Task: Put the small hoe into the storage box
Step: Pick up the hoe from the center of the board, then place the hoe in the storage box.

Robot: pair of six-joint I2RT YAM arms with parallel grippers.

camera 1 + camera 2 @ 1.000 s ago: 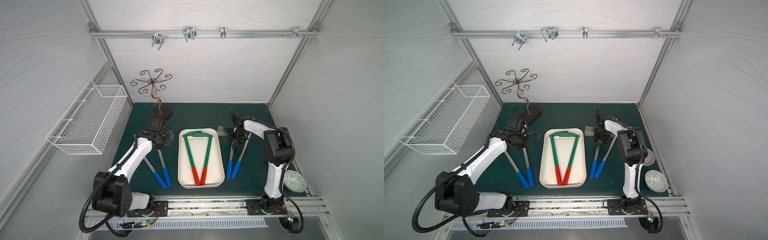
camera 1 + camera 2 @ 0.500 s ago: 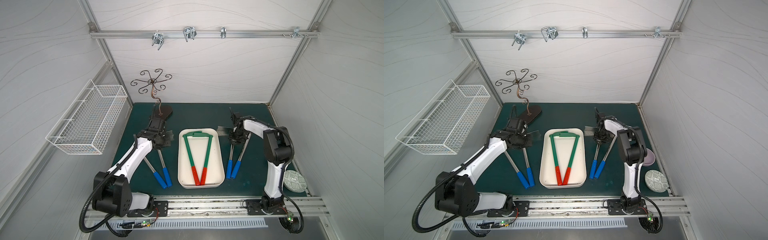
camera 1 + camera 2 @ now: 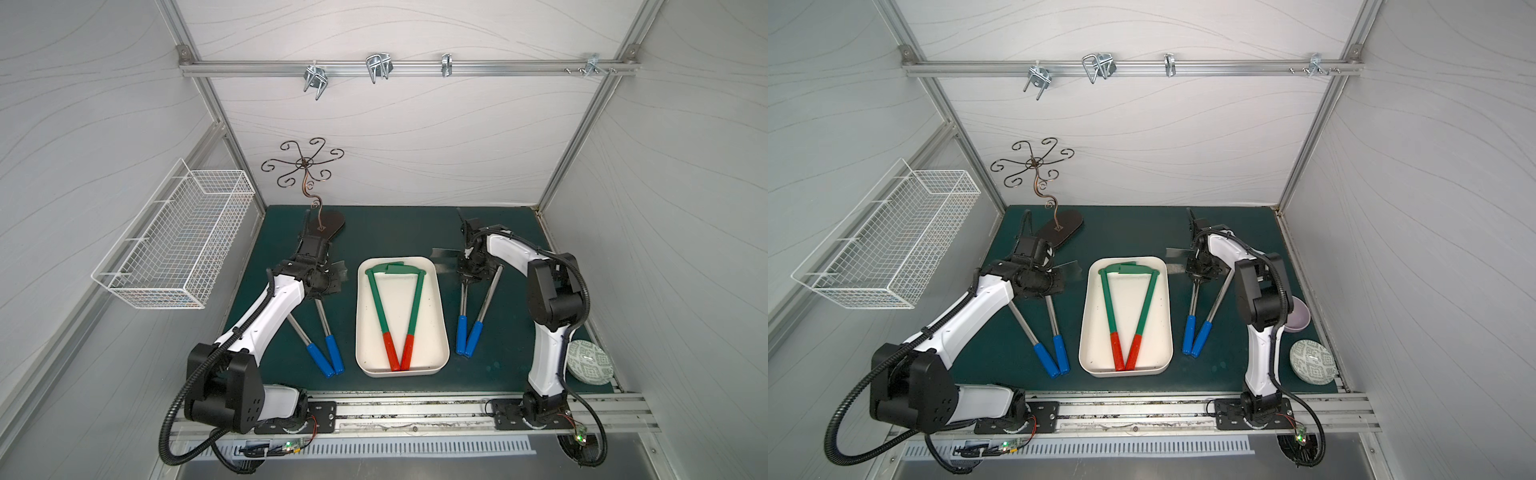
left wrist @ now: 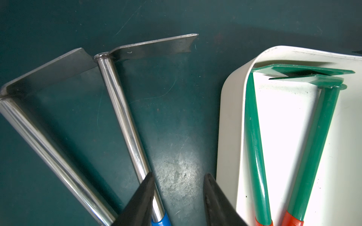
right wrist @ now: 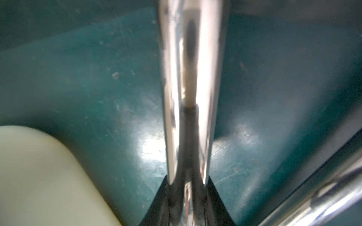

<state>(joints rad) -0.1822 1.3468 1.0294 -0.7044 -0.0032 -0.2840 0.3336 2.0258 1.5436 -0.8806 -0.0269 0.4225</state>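
Small hoe (image 5: pixel 188 78) pinched in right hand (image 5: pixel 187 183), storage box (image 5: pixel 39 176) beside; left hand (image 4: pixel 178 176) spread

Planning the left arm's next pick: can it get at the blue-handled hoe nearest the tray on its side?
Probably yes: the open left end effector hangs beside that hoe, nothing lies across its shaft, and the storage box stands apart.

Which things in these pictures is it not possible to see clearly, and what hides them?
- Head of the outer steel hoe: behind the right arm in both top views; cut off by the edge in the right wrist view.
- The held steel hoe in the right end effector: right wrist view blurred; whether it touches the mat is unclear.
- Lilac bowl: mostly behind the right arm in a top view.
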